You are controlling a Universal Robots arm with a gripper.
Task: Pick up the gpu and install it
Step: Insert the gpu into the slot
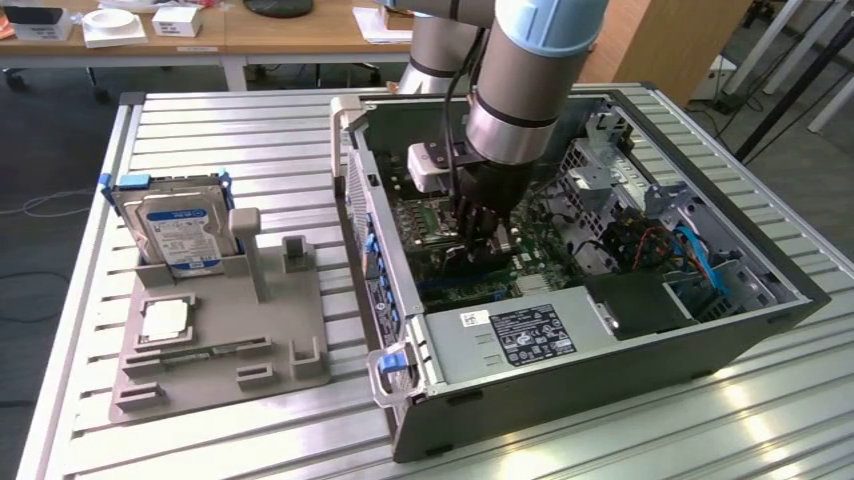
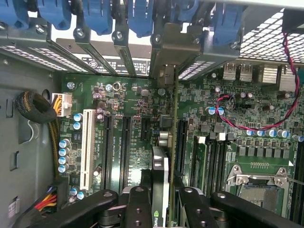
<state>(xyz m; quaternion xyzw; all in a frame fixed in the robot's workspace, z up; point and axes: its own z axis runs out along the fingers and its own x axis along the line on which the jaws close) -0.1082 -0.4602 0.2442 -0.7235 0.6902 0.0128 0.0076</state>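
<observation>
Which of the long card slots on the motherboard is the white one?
The slot right beside the column of blue capacitors. It alone is white, while the other long slots running parallel to it are black.

Green motherboard [image 2: 133, 118], white slot [image 2: 88, 142], blue clips [image 2: 97, 14], red-black twisted wire [image 2: 247, 127]. gpu [image 2: 160, 171] dark with pale edge, gripper [image 2: 162, 202] black. Hard drive [image 1: 174, 225] silver, blue-white label. Holder [image 1: 220, 340] grey.
</observation>
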